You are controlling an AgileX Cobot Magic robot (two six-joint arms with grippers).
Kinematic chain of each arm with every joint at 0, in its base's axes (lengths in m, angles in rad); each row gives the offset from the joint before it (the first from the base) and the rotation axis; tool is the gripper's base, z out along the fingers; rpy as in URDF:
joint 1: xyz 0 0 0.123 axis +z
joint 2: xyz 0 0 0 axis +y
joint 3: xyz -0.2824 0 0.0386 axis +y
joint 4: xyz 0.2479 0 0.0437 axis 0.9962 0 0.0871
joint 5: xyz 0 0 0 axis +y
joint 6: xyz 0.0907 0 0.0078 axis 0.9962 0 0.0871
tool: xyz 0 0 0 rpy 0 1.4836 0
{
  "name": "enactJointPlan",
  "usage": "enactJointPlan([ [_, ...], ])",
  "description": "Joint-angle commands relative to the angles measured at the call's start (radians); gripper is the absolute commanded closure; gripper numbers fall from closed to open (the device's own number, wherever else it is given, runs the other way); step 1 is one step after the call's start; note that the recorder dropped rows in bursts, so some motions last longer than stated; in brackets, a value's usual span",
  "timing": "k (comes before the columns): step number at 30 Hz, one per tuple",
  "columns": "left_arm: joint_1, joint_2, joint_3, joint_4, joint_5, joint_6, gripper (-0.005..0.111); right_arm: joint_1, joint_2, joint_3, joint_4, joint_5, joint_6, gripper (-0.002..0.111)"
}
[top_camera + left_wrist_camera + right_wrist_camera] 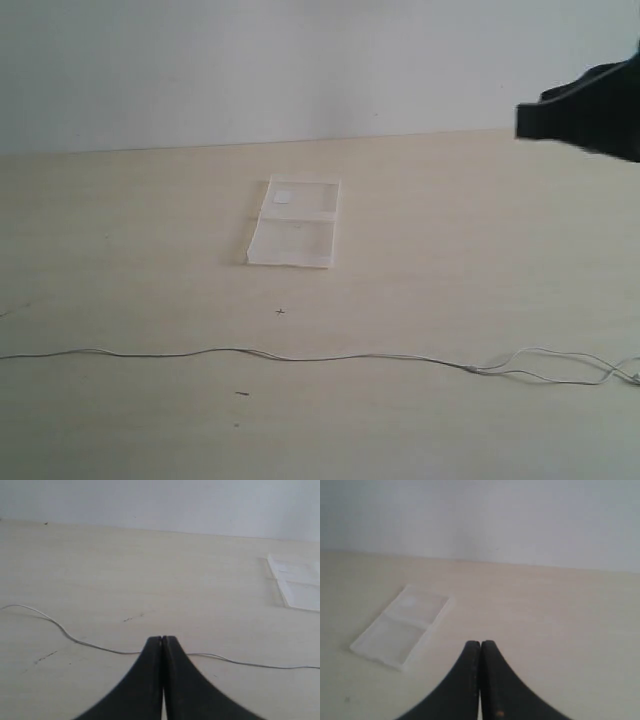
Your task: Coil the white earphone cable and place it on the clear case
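We find the white earphone cable (300, 357) lying uncoiled across the near part of the bench (450, 250), reaching both side edges of the exterior view and splitting into two strands at the right. The clear case (293, 222) lies flat farther back near the middle, well apart from the cable. We see the left tool (162, 639) with jaws pressed together on nothing, the cable passing beyond its tips, and the right tool (480, 643) likewise closed and empty.

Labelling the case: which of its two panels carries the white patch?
The clear case panel farther from the white earphone cable; the nearer one is plain.
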Motion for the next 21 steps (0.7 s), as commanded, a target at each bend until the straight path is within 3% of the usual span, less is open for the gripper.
enactJointPlan([
  [1, 0.002, -0.007, 0.001, -0.001, -0.006, 0.003, 0.107, 0.166, 0.178, -0.22, 0.025, 0.348, -0.446, 0.108],
  [5, 0.002, -0.007, 0.001, -0.001, -0.006, 0.003, 0.107, 0.271, 0.426, -0.548, 0.137, 0.8, -0.719, 0.108],
  [7, 0.002, -0.007, 0.001, -0.001, -0.006, 0.003, 0.107, 0.316, 0.559, -0.721, 0.105, 0.987, -0.738, 0.108],
  [12, 0.002, -0.007, 0.001, -0.001, -0.006, 0.003, 0.107, 0.385, 0.736, -0.897, -0.035, 1.076, -0.731, 0.108],
  [17, 0.002, -0.007, 0.001, -0.001, -0.006, 0.003, 0.107, 0.42, 0.856, -0.936, -0.027, 1.076, -0.709, 0.108],
  [21, 0.002, -0.007, 0.001, -0.001, -0.006, 0.003, 0.107, 0.427, 0.924, -0.936, 0.021, 1.076, -0.709, 0.097],
])
